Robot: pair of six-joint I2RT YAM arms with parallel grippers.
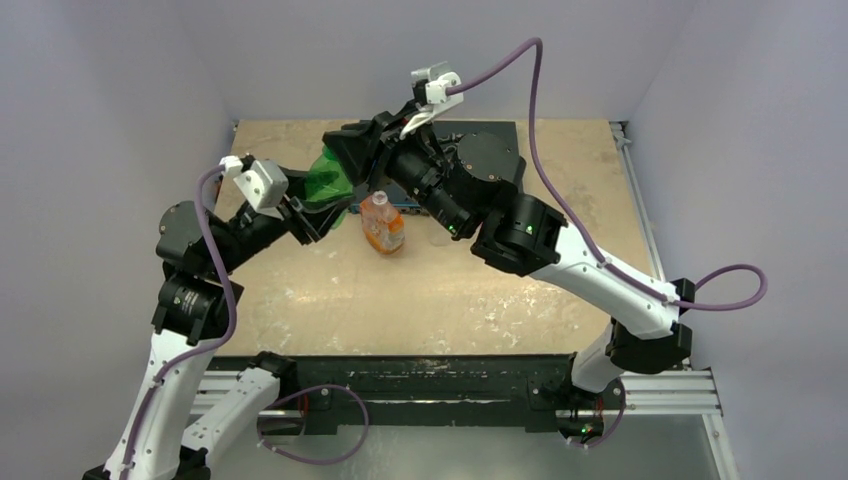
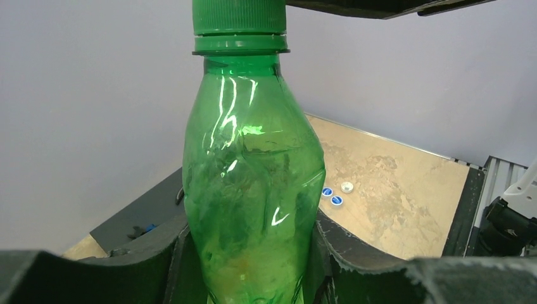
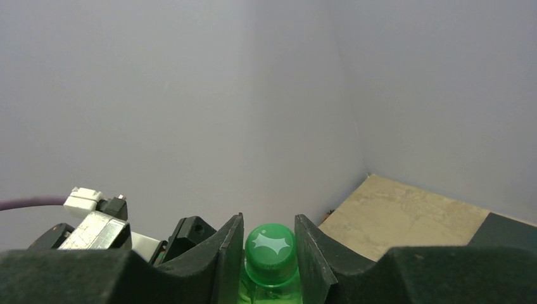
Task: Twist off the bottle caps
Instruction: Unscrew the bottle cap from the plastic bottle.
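Observation:
My left gripper (image 2: 253, 269) is shut on the lower body of the green bottle (image 2: 253, 183) and holds it lifted at the back left of the table; in the top view the left gripper (image 1: 316, 207) sits below the green bottle (image 1: 326, 180). The green cap (image 2: 239, 16) sits on the bottle's neck. My right gripper (image 3: 268, 218) is part open around the green cap (image 3: 271, 247), one finger on each side; in the top view the right gripper (image 1: 347, 152) is over the bottle. The squat orange-label bottle (image 1: 382, 226) stands upright mid-table. Three loose caps, two blue-faced (image 2: 332, 196) and one white (image 2: 346, 187), lie on the table. The clear bottles are out of view.
A dark mat (image 1: 492, 131) lies at the back of the tan table (image 1: 400, 310). Grey walls close in on the left, back and right. The right arm's elbow (image 1: 520, 235) hangs out by the table's right edge, well away from the orange-label bottle.

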